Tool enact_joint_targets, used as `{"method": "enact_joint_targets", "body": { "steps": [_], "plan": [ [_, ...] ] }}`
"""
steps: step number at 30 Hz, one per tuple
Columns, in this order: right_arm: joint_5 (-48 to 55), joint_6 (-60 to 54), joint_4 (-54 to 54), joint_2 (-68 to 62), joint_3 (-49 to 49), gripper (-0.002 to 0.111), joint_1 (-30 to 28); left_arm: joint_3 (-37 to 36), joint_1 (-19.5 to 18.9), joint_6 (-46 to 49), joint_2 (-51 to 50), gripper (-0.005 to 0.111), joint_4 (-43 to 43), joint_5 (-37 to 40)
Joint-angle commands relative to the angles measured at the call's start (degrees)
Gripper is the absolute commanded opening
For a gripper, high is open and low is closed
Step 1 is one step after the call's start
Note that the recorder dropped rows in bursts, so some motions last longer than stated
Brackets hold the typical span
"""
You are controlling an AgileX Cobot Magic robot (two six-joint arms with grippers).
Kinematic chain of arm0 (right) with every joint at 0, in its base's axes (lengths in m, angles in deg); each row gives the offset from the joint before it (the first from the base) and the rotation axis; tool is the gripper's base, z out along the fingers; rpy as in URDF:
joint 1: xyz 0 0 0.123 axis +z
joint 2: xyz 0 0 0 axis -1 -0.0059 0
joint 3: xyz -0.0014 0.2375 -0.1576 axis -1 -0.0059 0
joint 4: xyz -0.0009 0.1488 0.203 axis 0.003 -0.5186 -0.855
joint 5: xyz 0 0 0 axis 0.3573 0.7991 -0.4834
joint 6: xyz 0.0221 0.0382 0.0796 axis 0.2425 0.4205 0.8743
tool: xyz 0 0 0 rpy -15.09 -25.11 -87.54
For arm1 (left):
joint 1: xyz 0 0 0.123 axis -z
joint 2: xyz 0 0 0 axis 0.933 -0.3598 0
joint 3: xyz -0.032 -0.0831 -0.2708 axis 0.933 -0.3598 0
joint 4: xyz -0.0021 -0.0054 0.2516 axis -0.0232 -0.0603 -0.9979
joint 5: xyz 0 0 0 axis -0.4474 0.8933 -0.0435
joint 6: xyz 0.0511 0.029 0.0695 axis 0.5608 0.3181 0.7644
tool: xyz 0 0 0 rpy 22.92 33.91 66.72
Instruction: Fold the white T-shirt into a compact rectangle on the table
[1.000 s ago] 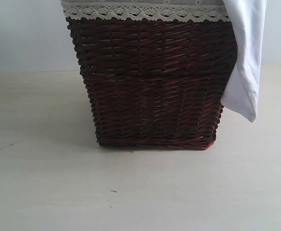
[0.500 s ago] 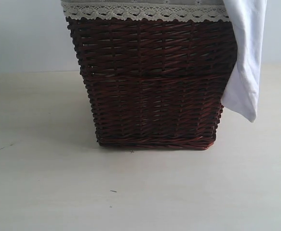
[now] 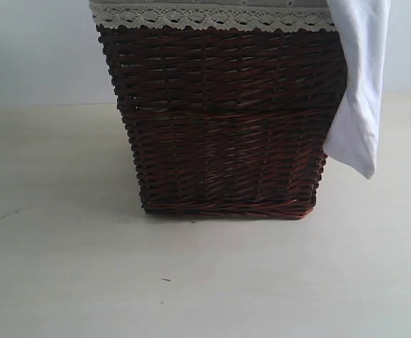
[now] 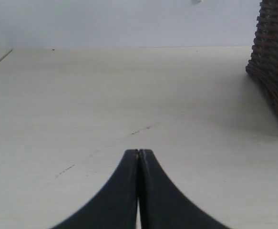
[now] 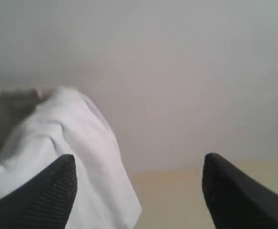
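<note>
The white T-shirt (image 3: 360, 91) hangs over the right rim of the dark wicker basket (image 3: 223, 123) and droops down its side, its tip above the table (image 3: 205, 282). In the right wrist view the same white T-shirt (image 5: 72, 157) lies in front of my right gripper (image 5: 139, 181), whose black fingers stand wide apart with nothing between them. The shirt's fold reaches beside one finger. My left gripper (image 4: 139, 151) is shut and empty, held above the bare table (image 4: 105, 95), well away from the basket's corner (image 4: 274, 62). Neither gripper shows in the exterior view.
The basket has a grey liner with a lace trim (image 3: 212, 17) folded over its rim. A pale wall (image 3: 36, 49) stands behind the table. A few tiny dark specks (image 3: 166, 279) mark the tabletop in front of the basket.
Nothing has visibly moved in the exterior view; the shirt hangs as before.
</note>
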Motion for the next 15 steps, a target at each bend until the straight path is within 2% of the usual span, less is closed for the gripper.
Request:
{"method": "enact_joint_targets", "body": {
  "steps": [1,5,7,15],
  "plan": [
    [4.79,-16.43,-12.45,-8.96,2.58,0.07,2.58,-0.02,0.34,0.0,0.28,0.0,-0.16,-0.54],
    [7.78,-38.17,-30.74,-13.53,4.57,0.07,6.26,-0.02,0.34,0.0,0.28,0.0,-0.16,-0.54],
    [11.01,-45.76,-36.28,-13.71,5.59,0.07,7.42,-0.02,0.34,0.0,0.28,0.0,-0.16,-0.54],
    [23.56,-48.21,-40.46,-5.02,7.28,0.07,7.47,-0.02,0.34,0.0,0.28,0.0,-0.16,-0.54]
  ]
}}
